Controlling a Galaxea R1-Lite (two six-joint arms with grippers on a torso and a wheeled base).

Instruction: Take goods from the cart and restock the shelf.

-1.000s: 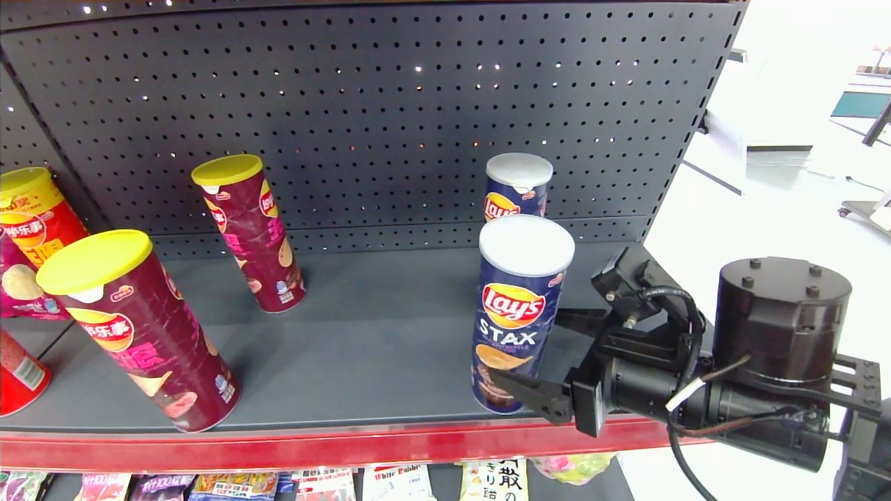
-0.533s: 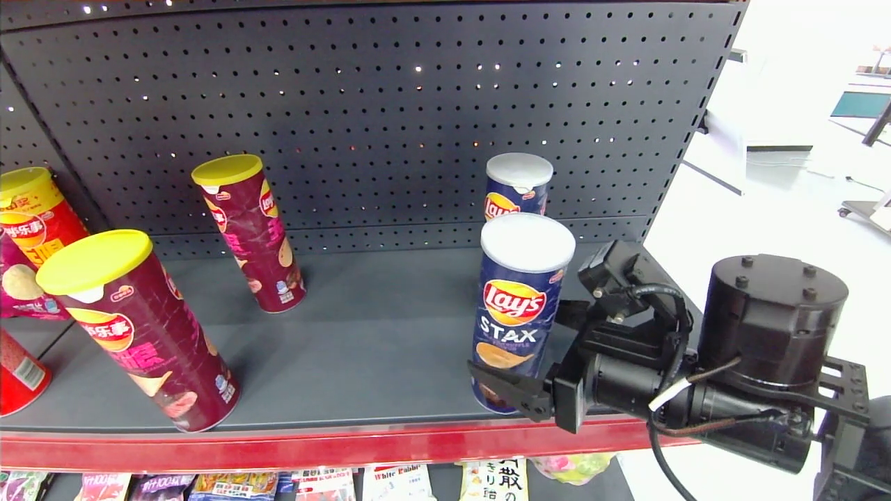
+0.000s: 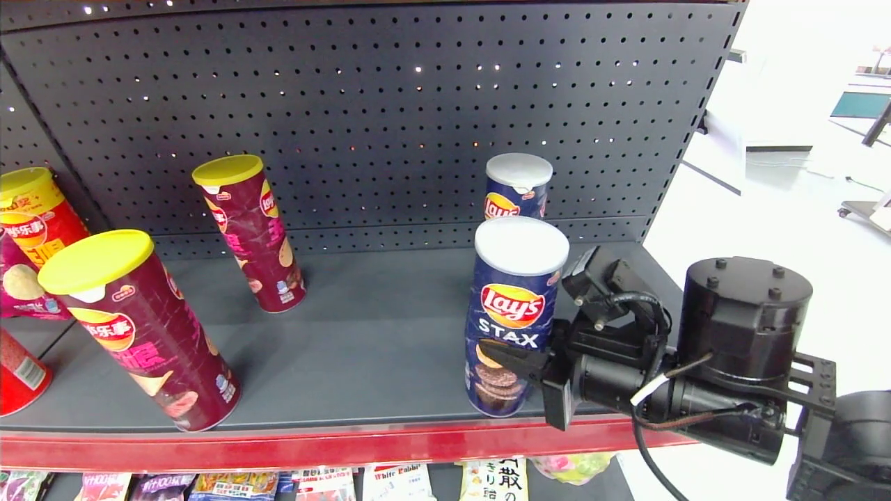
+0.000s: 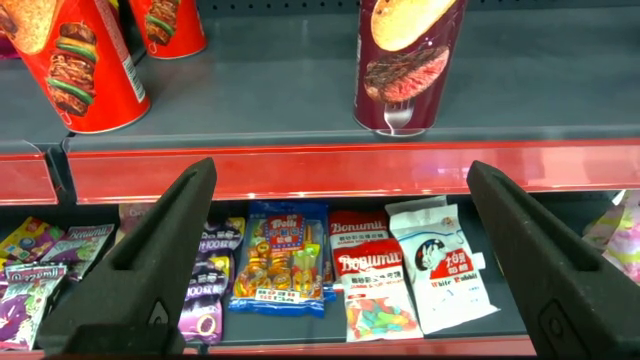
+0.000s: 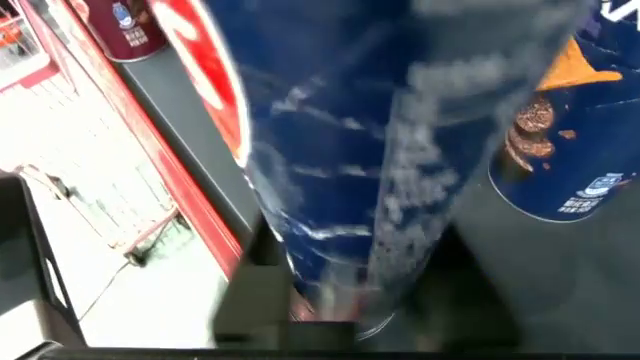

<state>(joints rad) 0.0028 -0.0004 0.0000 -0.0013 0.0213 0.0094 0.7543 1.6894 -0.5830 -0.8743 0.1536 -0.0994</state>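
- Cardboard under a glossy print, I judge: the tall blue crisp canister with the white plastic lid [image 3: 515, 306] stands on its base on the dark grey metal shelf board [image 3: 376, 334]. It is close to the red front lip [image 3: 313, 445] and directly in front of a second blue canister of the same kind [image 3: 518, 188].
- My right pincer [image 3: 522, 351] sits low around the front canister, level with its lower third. I cannot tell whether it is clamped on the tube or merely placed about it.
- My left pincer [image 4: 340, 170] hangs spread wide with nothing in it, before the red lip farther along.
- I expect the canister to be light. It is tall on a narrow base, so a sideways push could tip it over the lip or into its neighbour.
- The wall is probably stiff but thin. A hard squeeze would dent it and crush the crisps inside, and the shiny skin may slide under a weak one, so moderate pressure suits it.
- The best hold, to my mind, is across the round body near mid-height. The lid is a poor place to grip, as it would likely pop off.
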